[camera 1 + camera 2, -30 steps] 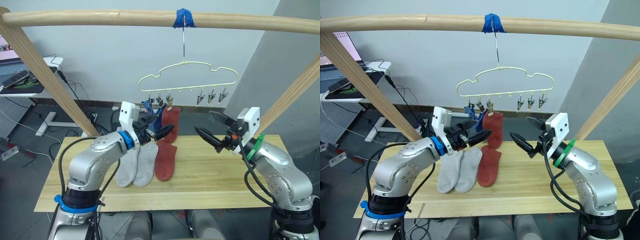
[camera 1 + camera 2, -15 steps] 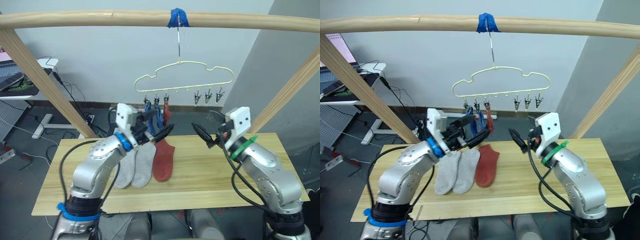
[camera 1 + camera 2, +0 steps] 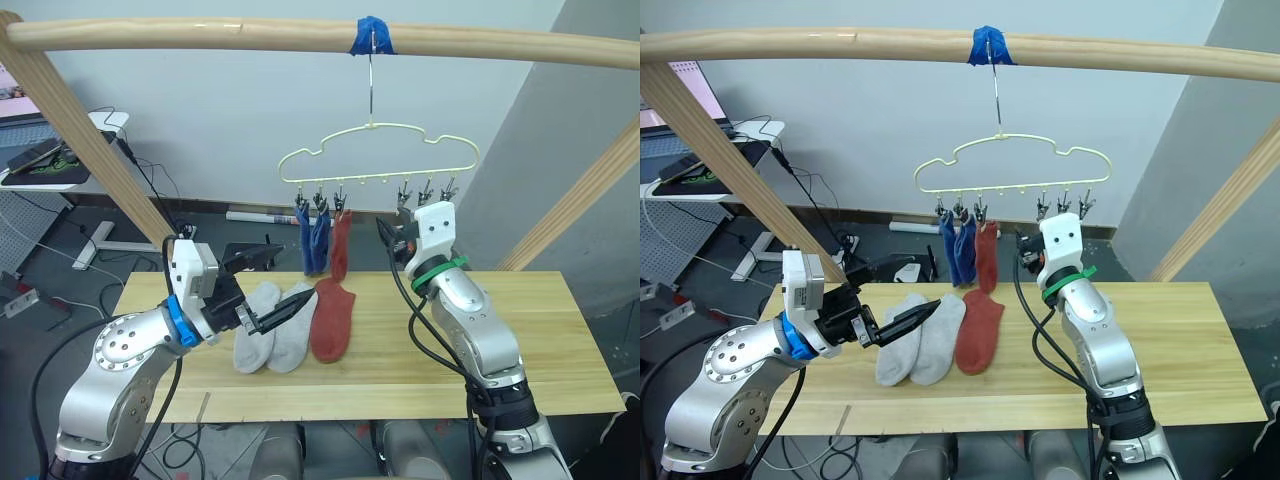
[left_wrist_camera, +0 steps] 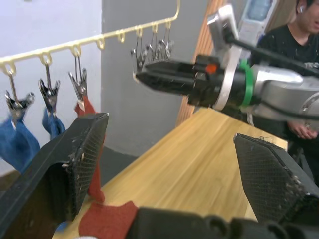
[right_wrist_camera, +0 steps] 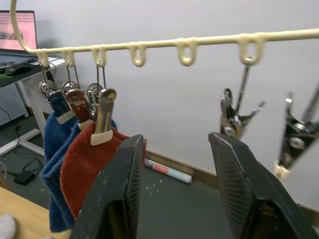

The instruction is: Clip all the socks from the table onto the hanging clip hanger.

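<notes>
The pale yellow-green clip hanger [image 3: 378, 155] hangs by its hook from the top beam. Two blue socks [image 3: 313, 240] and one rust red sock [image 3: 341, 248] hang from its left clips. On the table [image 3: 540, 340] lie two light grey socks [image 3: 272, 340] side by side, with a second red sock [image 3: 332, 318] to their right. My left gripper [image 3: 302, 272] is open and empty, hovering well above the grey socks. My right gripper [image 5: 175, 137] is open and empty, raised close beside the hanging red sock [image 5: 82, 159], below the bare hanger loops.
Three empty clips [image 3: 425, 192] hang on the hanger's right side. A thick round wooden beam [image 3: 200, 35] with blue tape [image 3: 370, 35] and slanted posts frames the table. A desk with a laptop [image 3: 40, 160] stands far left. A person [image 4: 299, 30] is beyond the table.
My left gripper has drawn back from the hanger, slightly up and left, leaving the red sock hanging from its clip. My right gripper has swung down and left toward the hanger. The camera shifted.
</notes>
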Motion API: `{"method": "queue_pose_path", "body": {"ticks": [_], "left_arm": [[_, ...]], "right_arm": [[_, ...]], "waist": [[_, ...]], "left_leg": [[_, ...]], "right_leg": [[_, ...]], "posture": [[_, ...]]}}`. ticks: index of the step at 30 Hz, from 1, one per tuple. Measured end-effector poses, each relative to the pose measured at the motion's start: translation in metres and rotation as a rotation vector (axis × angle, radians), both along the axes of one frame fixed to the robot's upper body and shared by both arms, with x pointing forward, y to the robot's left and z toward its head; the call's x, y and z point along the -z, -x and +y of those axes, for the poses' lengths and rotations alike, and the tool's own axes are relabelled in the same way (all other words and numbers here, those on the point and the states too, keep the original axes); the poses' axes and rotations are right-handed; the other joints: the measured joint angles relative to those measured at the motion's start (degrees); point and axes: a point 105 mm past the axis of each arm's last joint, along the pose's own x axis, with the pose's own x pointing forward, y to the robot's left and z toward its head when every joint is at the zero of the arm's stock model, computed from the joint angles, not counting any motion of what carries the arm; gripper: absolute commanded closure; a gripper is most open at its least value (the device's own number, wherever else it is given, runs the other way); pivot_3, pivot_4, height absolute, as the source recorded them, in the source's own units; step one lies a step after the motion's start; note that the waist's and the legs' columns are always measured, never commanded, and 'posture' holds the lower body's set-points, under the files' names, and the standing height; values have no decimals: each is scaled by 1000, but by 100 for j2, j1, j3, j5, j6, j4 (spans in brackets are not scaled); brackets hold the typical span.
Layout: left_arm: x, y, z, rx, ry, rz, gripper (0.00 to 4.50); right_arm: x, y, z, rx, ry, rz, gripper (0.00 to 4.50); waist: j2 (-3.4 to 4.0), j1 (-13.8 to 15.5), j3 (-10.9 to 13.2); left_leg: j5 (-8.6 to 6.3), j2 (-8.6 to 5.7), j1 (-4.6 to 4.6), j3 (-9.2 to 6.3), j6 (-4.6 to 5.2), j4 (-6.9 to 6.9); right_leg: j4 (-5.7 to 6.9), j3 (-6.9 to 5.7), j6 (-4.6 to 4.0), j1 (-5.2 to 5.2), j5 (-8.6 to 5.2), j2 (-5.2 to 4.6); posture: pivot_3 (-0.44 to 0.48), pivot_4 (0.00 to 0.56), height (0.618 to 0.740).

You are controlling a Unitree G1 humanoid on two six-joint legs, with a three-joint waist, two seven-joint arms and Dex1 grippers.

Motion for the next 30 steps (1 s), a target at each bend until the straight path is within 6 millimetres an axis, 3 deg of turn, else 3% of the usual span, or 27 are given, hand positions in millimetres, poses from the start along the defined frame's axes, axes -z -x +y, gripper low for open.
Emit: {"method": "queue_pose_path", "body": {"ticks": [13, 30], "left_arm": [[4, 2, 1, -57, 24, 22, 0], [4, 3, 1, -53, 14, 23, 0]], "right_arm": [[-2, -13, -15, 101, -27, -5, 2329], [-1, -16, -16, 118, -43, 4, 2329]], "waist": [[0, 16, 0], [0, 13, -1]], "left_leg": [[0, 0, 0, -5, 0, -3], [0, 0, 1, -5, 0, -2]], "right_leg": [[3, -5, -1, -1, 0, 1], [4, -5, -2, 0, 1, 1]], "posture": [[3, 159, 740], [-8, 147, 740]]}}
